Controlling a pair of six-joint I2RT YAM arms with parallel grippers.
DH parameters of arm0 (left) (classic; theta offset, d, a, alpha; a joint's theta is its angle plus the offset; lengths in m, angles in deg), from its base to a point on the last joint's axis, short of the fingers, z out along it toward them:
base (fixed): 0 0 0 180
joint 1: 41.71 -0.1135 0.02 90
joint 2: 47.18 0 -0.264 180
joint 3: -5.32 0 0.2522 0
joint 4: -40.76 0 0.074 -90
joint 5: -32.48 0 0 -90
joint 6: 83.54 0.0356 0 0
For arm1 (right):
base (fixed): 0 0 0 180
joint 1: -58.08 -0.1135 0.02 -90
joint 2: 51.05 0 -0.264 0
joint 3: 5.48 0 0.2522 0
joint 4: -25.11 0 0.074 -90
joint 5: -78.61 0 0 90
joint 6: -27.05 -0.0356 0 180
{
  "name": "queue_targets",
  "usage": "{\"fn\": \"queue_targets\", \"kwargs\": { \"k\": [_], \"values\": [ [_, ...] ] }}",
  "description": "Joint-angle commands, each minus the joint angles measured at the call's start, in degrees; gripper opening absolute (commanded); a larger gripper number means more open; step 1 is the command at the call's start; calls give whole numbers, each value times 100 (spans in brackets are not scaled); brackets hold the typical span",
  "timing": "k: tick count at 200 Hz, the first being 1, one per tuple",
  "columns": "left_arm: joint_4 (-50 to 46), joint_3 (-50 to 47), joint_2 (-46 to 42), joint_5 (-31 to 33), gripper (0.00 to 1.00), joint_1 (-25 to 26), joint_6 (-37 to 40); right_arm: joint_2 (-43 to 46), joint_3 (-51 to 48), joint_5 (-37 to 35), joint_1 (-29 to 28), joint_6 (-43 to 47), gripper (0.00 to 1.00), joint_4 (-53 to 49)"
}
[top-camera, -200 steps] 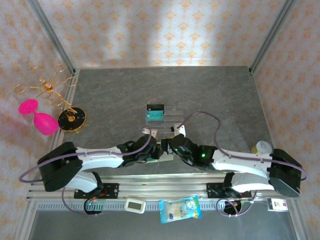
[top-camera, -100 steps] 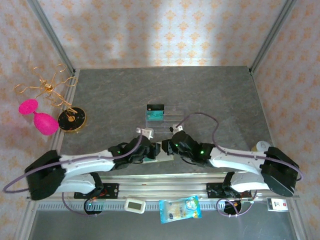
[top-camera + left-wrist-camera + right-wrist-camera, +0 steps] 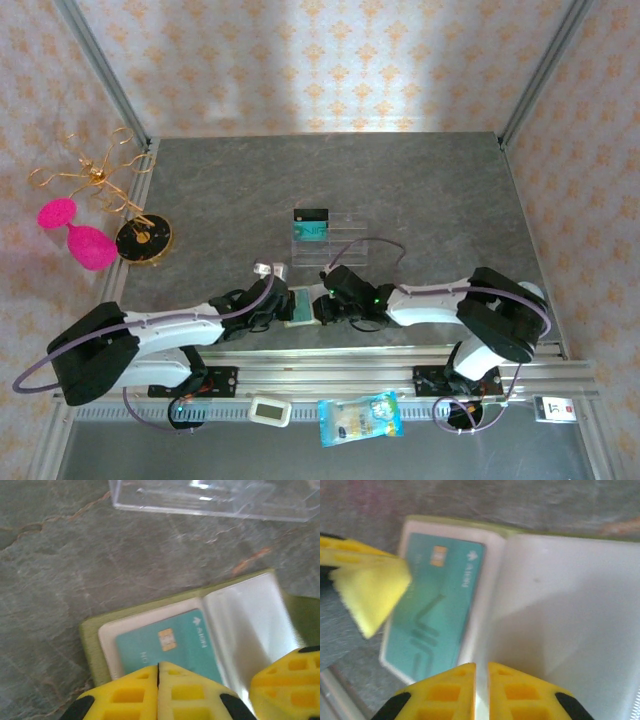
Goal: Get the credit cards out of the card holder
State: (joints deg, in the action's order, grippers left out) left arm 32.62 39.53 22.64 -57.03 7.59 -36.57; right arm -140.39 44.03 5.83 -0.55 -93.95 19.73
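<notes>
Open card holder [image 3: 91, 642] with teal credit card [image 3: 150, 652] exposed; left gripper [image 3: 158, 674] and right gripper [image 3: 481, 674] closed at its edge, possibly pinching it.

The top external view is brightly and evenly lit from above. A paler patch is thrown on the back wall [image 3: 330, 60], and the far edge of the worktop [image 3: 330, 150] is washed lighter. Only soft shadows are cast beneath the arms. The frame posts [image 3: 98, 62] are splayed outward by wide-angle distortion.

In the left wrist view, glare is caught on the clear tray [image 3: 210, 500] and a sheen on the pale pocket of the card holder [image 3: 245, 620]. The left fingers [image 3: 130, 697] are rendered out of focus.

The right wrist view is blurred throughout. The credit card [image 3: 440, 600] is smeared and the right fingers [image 3: 445, 695] are softened.
</notes>
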Motion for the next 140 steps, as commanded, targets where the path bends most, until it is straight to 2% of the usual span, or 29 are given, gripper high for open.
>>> {"fn": "queue_targets", "kwargs": {
  "k": [1, 25, 47, 82, 118, 140],
  "values": [
    [5, -57, 163, 158, 5, -69, 135, -154, -37, -226, 81, -209, 13, -204],
    [4, -35, 312, 211, 2, -72, 206, 106, 61, -203, 86, -82, 14, -223],
    [-1, -48, 418, 284, 1, -78, 233, 319, 257, -195, 81, 10, 22, -312],
    [229, -85, 544, 168, 2, -78, 260, -47, 549, 332, 279, -94, 28, -85],
    [143, -69, 476, 144, 7, -78, 205, -403, 844, 522, 356, -86, 28, -77],
    [-138, -190, -90, 339, 17, -78, 76, -500, 915, 582, 355, -65, 28, -91]
  ]
}}
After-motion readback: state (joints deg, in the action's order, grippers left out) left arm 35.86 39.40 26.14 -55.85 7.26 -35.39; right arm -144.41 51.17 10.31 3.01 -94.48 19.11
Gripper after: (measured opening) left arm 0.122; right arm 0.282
